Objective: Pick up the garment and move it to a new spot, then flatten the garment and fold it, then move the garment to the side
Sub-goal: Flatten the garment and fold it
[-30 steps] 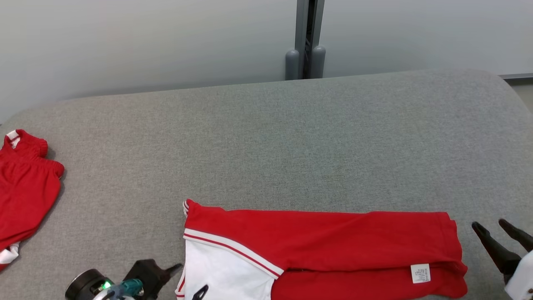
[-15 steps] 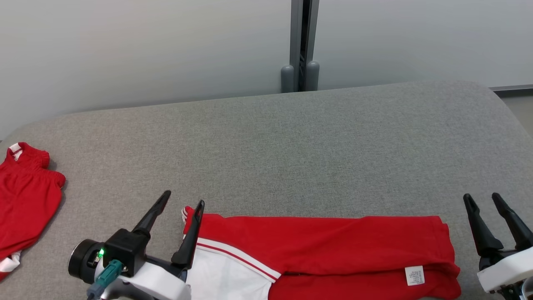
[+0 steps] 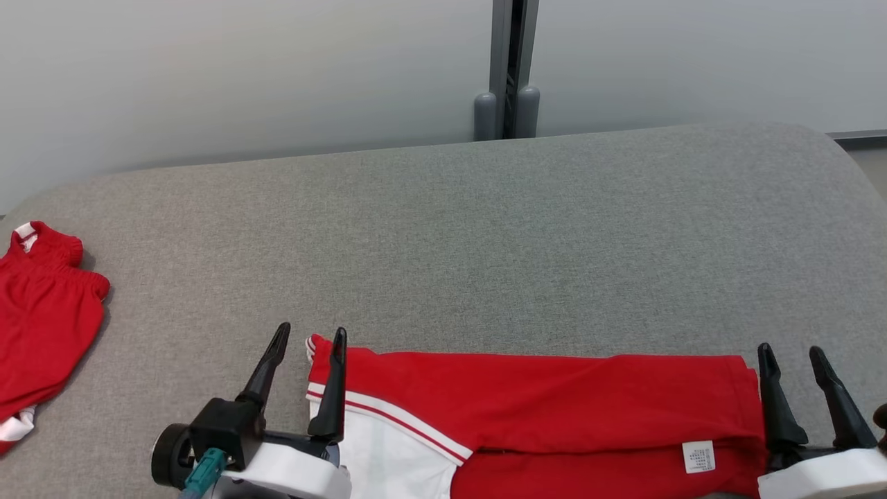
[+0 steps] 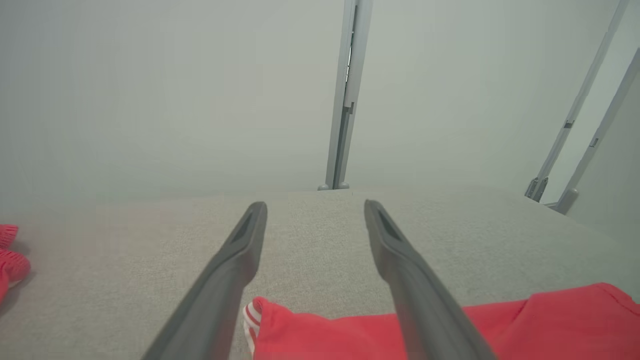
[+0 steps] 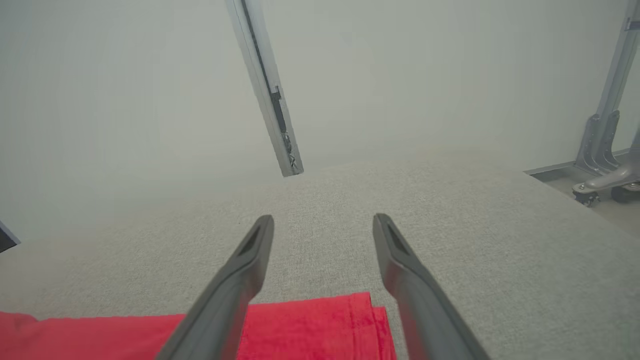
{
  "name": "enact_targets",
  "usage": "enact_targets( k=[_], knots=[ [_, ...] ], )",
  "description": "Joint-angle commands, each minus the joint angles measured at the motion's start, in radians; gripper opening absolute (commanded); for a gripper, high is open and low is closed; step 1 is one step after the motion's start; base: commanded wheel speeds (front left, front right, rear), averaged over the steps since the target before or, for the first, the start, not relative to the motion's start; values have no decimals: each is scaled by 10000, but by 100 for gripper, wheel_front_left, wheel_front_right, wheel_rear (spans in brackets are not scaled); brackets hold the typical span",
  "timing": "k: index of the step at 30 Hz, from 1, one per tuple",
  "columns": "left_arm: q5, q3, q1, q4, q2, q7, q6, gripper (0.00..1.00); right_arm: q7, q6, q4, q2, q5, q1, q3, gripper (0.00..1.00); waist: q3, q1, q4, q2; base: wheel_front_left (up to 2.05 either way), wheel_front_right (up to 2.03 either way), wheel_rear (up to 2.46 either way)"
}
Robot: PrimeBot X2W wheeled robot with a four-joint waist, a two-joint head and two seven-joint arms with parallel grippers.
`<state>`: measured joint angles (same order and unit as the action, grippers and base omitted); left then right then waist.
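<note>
- Pointing both hands toward the far edge of the tabletop point(image 3: 485, 222), I have nothing in either one.
- My left hand point(image 3: 311, 329) is wide open, its two dark fingers well apart. One finger stands over the left end of the red and white garment point(image 3: 554, 395), the other over bare grey fabric just beside it.
- In the left wrist view, the left hand point(image 4: 315, 204) frames the garment's point(image 4: 350, 335) striped corner, which lies low between the fingers. Whether a finger touches the cloth I cannot tell.
- My right hand point(image 3: 790, 348) is spread just as wide at the garment's right end. Its inner finger is at the cloth's edge and its outer finger is over bare tabletop.
- In the right wrist view, the right hand point(image 5: 324, 217) has the garment's point(image 5: 310, 325) hemmed end between its fingers.
- The garment lies flat along the near edge of the tabletop, stretched from left to right, with a red layer folded over lengthwise.
- A white panel point(image 3: 388, 450) edged with a red stripe shows at its left end, and a small white care label point(image 3: 698, 456) near its right end.
- A second red garment point(image 3: 41, 326) lies bunched at the left edge of the tabletop, well apart from my left hand.
- A grey metal post point(image 3: 507, 69) rises behind the far edge against a pale wall.
</note>
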<state>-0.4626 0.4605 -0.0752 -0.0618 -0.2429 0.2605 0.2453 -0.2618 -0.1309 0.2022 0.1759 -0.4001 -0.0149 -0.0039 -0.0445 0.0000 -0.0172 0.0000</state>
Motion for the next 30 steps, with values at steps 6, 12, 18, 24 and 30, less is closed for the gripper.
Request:
enact_targets(
  k=[6,12,18,24,30],
  knots=[
    [525,-338,118,-472,375,57,-539,100,-47,4,1084,-271,-163,92,-505,100,-78,0,133,0,0,0,0],
    [912,-560,-3,-674,583,56,-883,100,-37,4,2365,-395,-341,383,-759,100,-180,0,263,0,0,0,0],
    [1214,-767,-48,-789,723,51,-1137,100,-35,4,3558,-449,-734,851,-669,100,-328,0,377,0,0,0,0],
    [1402,-892,-96,-878,829,51,-1287,100,-36,4,4335,-263,-784,1136,-394,100,-374,0,501,0,0,0,0],
    [1159,-1180,-4,-844,1021,51,-1488,100,-36,4,4795,-322,-700,1257,-469,100,-413,0,596,0,0,0,0]
  ],
)
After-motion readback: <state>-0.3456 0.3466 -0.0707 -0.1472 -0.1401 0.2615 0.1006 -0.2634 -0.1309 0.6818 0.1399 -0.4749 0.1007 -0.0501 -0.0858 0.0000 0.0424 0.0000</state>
